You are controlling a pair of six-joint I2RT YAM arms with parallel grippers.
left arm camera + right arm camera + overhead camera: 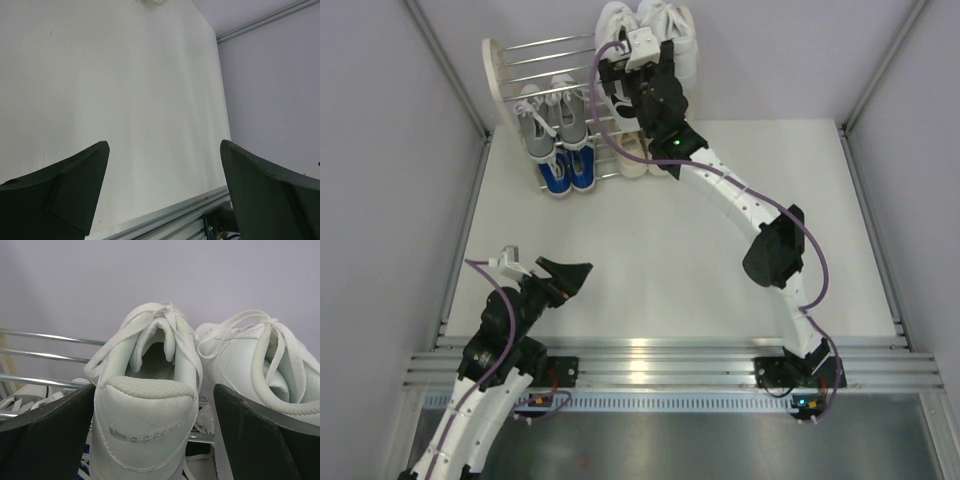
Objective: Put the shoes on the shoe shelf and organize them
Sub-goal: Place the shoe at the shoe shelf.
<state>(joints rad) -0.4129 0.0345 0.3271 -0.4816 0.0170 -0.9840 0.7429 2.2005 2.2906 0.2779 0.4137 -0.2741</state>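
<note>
The shoe shelf (542, 48) stands at the back of the table, and its chrome rods (45, 357) also show in the right wrist view. A white pair (655, 22) sits on its top right. Grey shoes (552, 118) and blue shoes (568, 176) are on the left, with a beige shoe (632, 155) lower right. My right gripper (154, 387) is open, its fingers on either side of the heel of the left white shoe (145, 425), with a gap on the right side. The other white shoe (250, 360) lies beside it. My left gripper (570, 275) is open and empty, low over the table.
The white table (650, 260) ends at an aluminium rail (660, 360) along the near edge, also seen in the left wrist view as the rail (165, 212). Grey enclosure walls stand to the left, right and behind the shelf.
</note>
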